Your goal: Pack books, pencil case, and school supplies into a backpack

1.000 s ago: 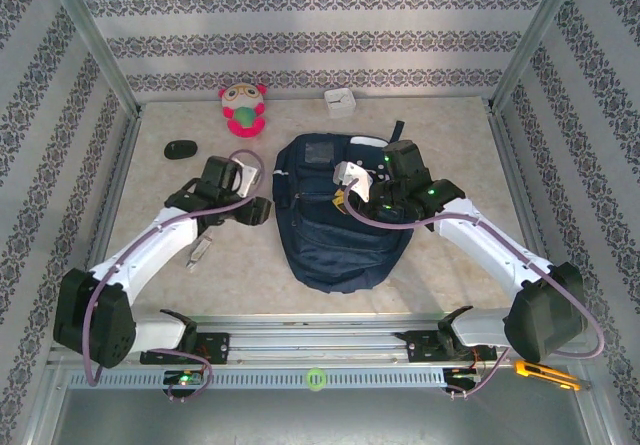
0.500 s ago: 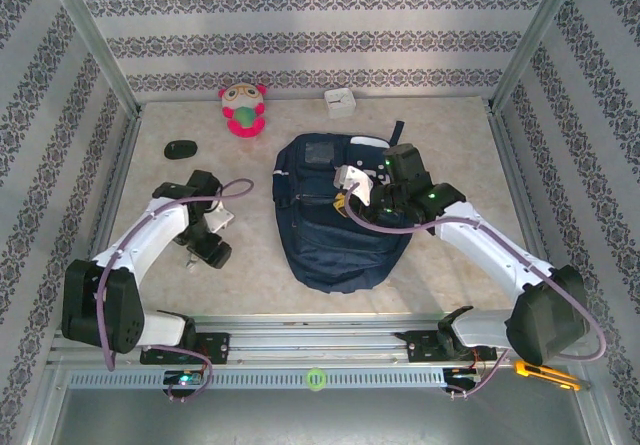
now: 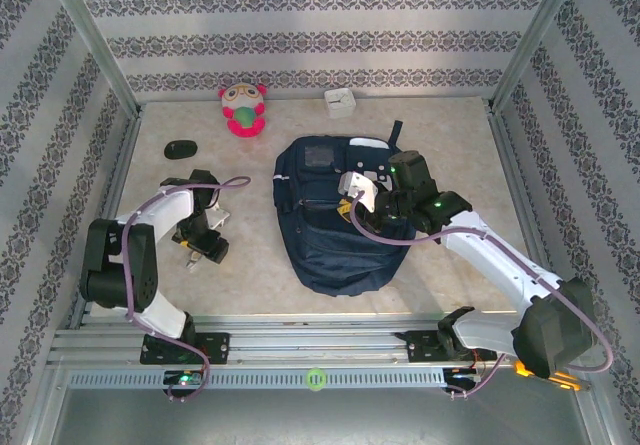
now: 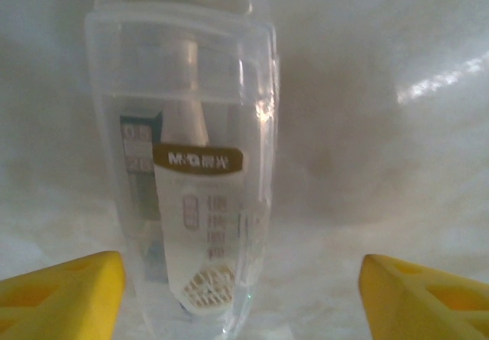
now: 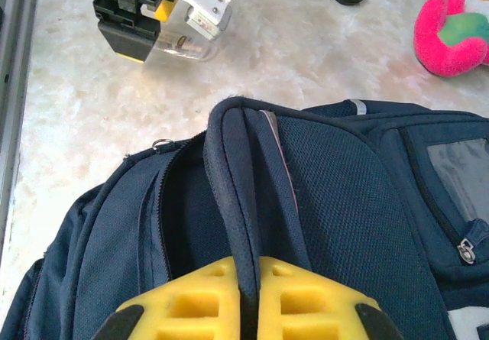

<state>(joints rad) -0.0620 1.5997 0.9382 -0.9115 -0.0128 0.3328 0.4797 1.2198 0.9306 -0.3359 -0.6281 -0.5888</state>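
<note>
1. Near edge. I see both arm bases on the rail at the front of the table (image 3: pixel 470 155). A yellow-handled tool (image 3: pixel 548 374) lies on the rail beside the right base.

2. Left side. The left arm is folded back on itself. The left gripper (image 3: pixel 203 249) points down at the table, to the left of the backpack (image 3: pixel 335 245) and apart from it. On the left wrist view I read the jaws as released. The yellow fingertips (image 4: pixel 69 286) stand wide apart, with a clear plastic case (image 4: pixel 191 179) lying flat on the table between them. The case sits close to the fingertip on the left of that view and well clear of the other. It carries a brown label with light lettering, and a dark green piece and a white piece show through its wall.

3. Centre. The backpack lies flat, top end toward the far wall, with its main zip open. The right gripper (image 5: pixel 246 283) is clenched on a raised ridge of dark fabric at the edge of that opening. Only that fold lies between its fingers.

4. Far side. A black oval object (image 3: pixel 181 149) lies near the left wall. A plush toy (image 3: pixel 243 108) and a small white box (image 3: pixel 340 101) sit against the back wall.
</note>
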